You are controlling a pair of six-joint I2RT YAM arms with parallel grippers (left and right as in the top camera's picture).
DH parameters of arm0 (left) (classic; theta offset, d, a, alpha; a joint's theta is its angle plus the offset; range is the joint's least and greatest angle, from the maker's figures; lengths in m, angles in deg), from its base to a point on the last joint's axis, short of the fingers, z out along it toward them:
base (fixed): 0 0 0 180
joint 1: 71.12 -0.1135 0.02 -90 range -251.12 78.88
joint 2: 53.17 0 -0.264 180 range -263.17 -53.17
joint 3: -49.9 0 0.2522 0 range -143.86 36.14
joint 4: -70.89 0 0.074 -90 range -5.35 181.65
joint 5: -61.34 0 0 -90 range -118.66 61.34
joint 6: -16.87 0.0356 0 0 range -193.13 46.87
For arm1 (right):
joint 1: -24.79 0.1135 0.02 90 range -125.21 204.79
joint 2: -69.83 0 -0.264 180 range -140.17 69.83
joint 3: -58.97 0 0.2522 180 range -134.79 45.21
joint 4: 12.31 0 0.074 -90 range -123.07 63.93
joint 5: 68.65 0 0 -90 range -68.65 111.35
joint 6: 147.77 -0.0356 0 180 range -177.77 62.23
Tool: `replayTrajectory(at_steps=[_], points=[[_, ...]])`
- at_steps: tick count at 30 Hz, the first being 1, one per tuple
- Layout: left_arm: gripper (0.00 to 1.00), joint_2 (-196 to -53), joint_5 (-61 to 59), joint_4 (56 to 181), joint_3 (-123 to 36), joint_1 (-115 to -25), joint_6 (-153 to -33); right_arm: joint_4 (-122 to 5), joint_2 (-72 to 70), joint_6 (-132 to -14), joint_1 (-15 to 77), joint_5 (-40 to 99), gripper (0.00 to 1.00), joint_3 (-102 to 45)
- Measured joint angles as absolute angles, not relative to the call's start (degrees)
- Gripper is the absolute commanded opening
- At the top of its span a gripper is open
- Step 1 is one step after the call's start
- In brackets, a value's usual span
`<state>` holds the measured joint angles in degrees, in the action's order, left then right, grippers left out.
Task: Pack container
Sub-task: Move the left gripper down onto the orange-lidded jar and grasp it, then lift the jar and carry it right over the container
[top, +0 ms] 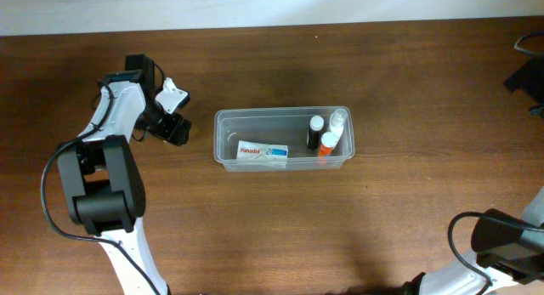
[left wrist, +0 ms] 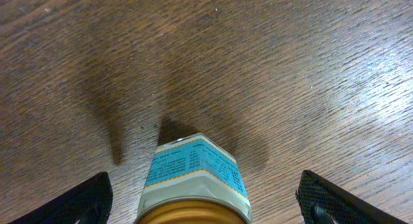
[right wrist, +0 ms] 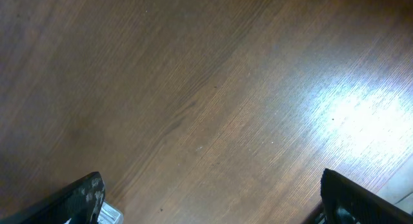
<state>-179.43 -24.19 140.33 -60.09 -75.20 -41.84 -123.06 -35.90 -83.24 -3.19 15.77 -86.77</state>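
Closest to the lens, a blue-labelled bottle [left wrist: 193, 175] with a gold cap sits between the fingers of the left gripper [top: 176, 129], which stand wide apart and do not touch it. The right gripper [right wrist: 210, 185] is also spread, above the wooden table [top: 340, 227]. The container [top: 219, 144] lies mid-table, to the right of the left gripper, holding a box [top: 262, 153] and small bottles [top: 327, 144].

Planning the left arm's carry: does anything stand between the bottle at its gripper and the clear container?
Nothing visible does. Only bare table lies between the left gripper, open around the bottle, and the container's near end.
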Motion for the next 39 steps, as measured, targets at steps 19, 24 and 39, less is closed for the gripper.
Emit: replayTrajectory(at_steps=[19,24,39], points=[[0.37,-179.4,-24.9,141.0,-60.0,-75.2,-54.3,-123.1,-35.9,-83.2,-3.2,15.8,0.98,-86.8],[0.37,-179.4,-25.3,141.1,-60.0,-75.2,-56.9,-123.1,-35.9,-83.2,-3.2,15.8,0.98,-86.8],[0.37,-179.4,-29.8,145.1,-60.0,-75.0,-58.0,-123.1,-35.9,-83.2,-3.2,15.8,0.98,-86.8]])
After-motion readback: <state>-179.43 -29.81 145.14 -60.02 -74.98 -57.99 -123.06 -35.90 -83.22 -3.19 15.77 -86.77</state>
